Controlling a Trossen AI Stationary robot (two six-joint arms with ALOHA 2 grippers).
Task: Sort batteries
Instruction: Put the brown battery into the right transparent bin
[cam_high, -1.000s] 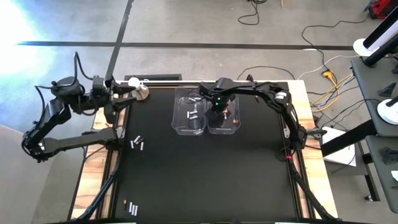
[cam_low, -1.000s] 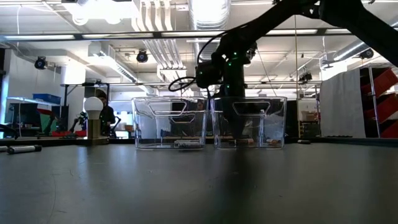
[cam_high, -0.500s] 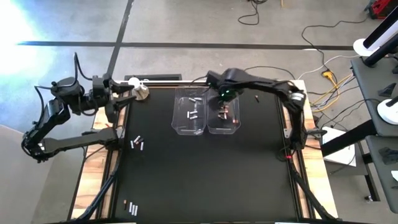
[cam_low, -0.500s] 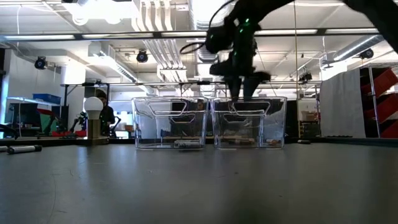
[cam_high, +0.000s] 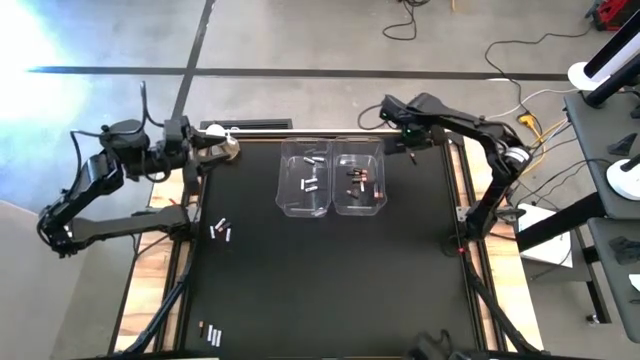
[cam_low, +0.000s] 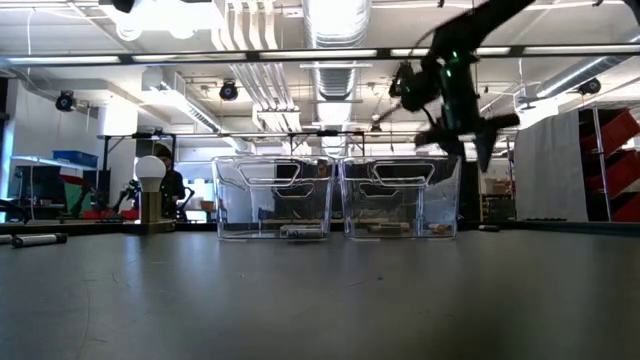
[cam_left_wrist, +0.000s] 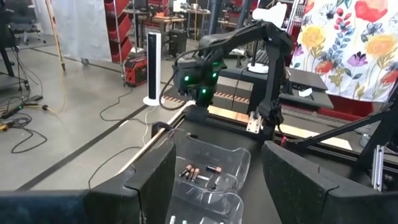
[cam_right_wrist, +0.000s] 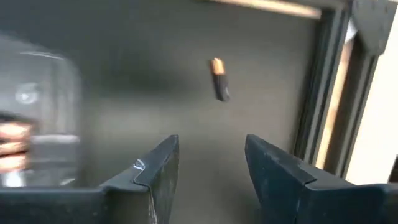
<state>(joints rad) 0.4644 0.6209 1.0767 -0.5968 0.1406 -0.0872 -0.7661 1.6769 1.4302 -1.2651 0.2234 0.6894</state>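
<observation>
1. A lone dark battery with an orange end (cam_right_wrist: 219, 79) is seen on the black mat just ahead of the right gripper (cam_right_wrist: 208, 163), beyond the fingertips and not touched; likely the next pick, since the gripper is aimed at it.
2. The right gripper (cam_high: 408, 137) is held spread and empty, above the mat and just beside the right clear bin (cam_high: 360, 178), on its far-right side.
3. Dark batteries with reddish marks (cam_high: 361, 180) are kept in that right bin; silvery-white batteries (cam_high: 310, 183) in the left clear bin (cam_high: 305, 180), further from the gripper. Types are kept apart, so sorting is judged partly done.
4. Unsorted batteries (cam_high: 221, 231) and another cluster (cam_high: 211, 334) lie well apart from both grippers, toward the near-left of the mat.
5. The left gripper (cam_left_wrist: 214, 183) is parked spread at the table's left edge, facing the bins.
6. Versus one second ago: the right gripper was down inside the right bin; it has been lifted out and swung right. The left arm has shifted slightly.
</observation>
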